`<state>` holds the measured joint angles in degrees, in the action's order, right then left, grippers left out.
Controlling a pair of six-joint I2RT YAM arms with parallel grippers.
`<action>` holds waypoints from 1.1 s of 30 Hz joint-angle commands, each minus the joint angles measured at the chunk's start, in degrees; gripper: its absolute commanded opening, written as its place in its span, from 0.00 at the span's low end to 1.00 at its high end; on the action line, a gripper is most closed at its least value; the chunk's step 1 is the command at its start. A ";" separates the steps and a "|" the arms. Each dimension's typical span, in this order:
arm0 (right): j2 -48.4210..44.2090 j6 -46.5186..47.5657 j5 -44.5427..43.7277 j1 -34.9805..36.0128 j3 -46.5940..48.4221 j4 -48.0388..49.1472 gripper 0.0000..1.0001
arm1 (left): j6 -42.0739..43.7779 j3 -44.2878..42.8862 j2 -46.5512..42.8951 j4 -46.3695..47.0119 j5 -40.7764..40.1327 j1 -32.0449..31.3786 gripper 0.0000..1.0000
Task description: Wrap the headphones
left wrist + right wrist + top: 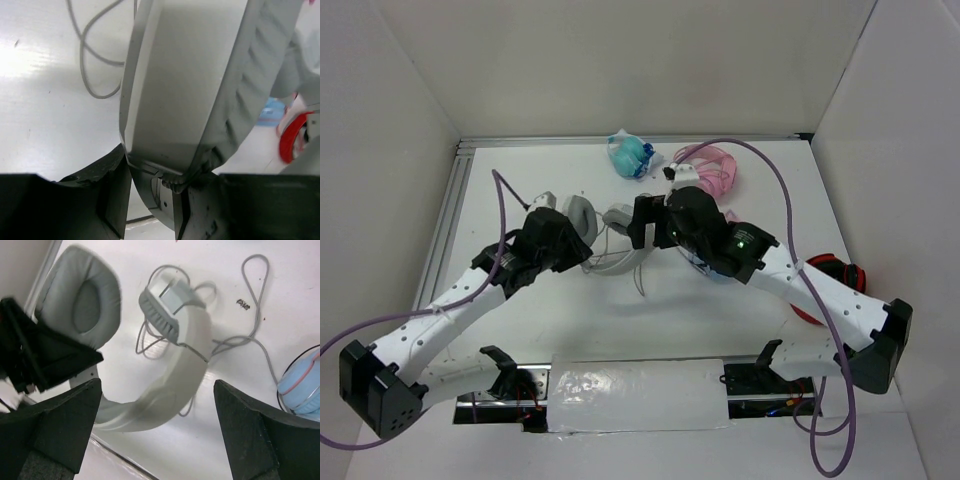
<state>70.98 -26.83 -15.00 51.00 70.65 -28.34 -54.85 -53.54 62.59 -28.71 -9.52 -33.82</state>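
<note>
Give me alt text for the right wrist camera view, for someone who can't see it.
Light-grey over-ear headphones are held by the left gripper above a white table, their thin grey cable looped beside them. The right gripper hangs open above; a blue earcup shows at right.

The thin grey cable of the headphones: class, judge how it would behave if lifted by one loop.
The cable likely hangs floppy: it lies in loose, irregular loops. Probably light, being so thin beside the headband. It may snag, since loops tangle around the ear cup.
</note>
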 commanded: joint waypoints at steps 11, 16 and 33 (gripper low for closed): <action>12.59 -29.59 -8.55 5.16 16.08 -19.90 1.00 | -29.52 -1.31 -1.86 -8.11 -14.29 -1.33 0.00; 17.34 -28.28 -11.10 7.70 21.10 -21.67 1.00 | -35.32 -4.20 2.71 -13.38 -17.11 -3.18 0.00; 32.11 -30.83 -7.31 3.40 27.60 -23.16 0.79 | -36.38 -3.94 1.75 -12.42 -17.81 -4.23 0.00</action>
<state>101.97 -57.32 -20.75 55.59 93.12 -49.87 -90.17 -56.86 66.39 -44.47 -24.38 -37.67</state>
